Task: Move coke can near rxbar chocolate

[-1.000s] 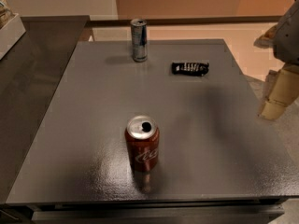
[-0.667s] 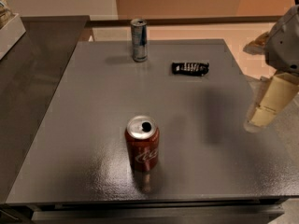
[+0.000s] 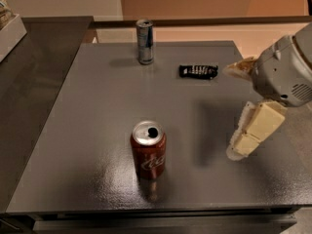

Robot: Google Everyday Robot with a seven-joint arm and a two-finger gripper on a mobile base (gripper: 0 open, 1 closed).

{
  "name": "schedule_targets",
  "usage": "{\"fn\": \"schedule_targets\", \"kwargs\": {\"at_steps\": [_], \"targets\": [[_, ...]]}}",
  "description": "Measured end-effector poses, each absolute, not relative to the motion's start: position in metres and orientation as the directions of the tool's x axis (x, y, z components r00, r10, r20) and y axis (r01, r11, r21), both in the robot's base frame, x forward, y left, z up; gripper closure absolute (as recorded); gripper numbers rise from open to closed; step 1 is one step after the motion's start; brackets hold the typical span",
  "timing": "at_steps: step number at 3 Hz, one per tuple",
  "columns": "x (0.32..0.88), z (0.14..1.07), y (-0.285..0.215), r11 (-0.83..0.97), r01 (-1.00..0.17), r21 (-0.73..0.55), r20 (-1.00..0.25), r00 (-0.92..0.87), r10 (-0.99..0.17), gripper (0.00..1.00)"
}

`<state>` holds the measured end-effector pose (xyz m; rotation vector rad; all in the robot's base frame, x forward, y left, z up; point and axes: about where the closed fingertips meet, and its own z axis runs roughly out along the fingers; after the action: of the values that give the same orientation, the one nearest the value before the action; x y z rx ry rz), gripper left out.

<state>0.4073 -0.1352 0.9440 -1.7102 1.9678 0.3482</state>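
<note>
Fingers hanging spread and empty at right of frame; coke can ungrasped.
Gripper hovering over the surface; can standing lower centre, rxbar chocolate lying upper centre-right, well apart. Risk: an off-centre approach tipping the upright can, or the carry nudging the bar.

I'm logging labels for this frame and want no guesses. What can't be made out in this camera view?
All in the camera view:
1. The small flat black wrapped bar: white lettering too small to read.
2. The tall slim silver-and-blue can: print blurred.
3. The red soda can: back hidden by its own body.
4. The gripper, open over the grey table at the right: its arm is cut off by the right edge.
5. The white object, top left: cut off by the left edge.
</note>
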Motion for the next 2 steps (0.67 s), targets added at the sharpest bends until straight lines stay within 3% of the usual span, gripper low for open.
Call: {"fn": "schedule_targets", "kwargs": {"at_steps": [2], "targets": [[0.392, 0.920, -0.085, 0.130, -0.986, -0.103, -0.628, -0.037, -0.777, 0.00]]}}
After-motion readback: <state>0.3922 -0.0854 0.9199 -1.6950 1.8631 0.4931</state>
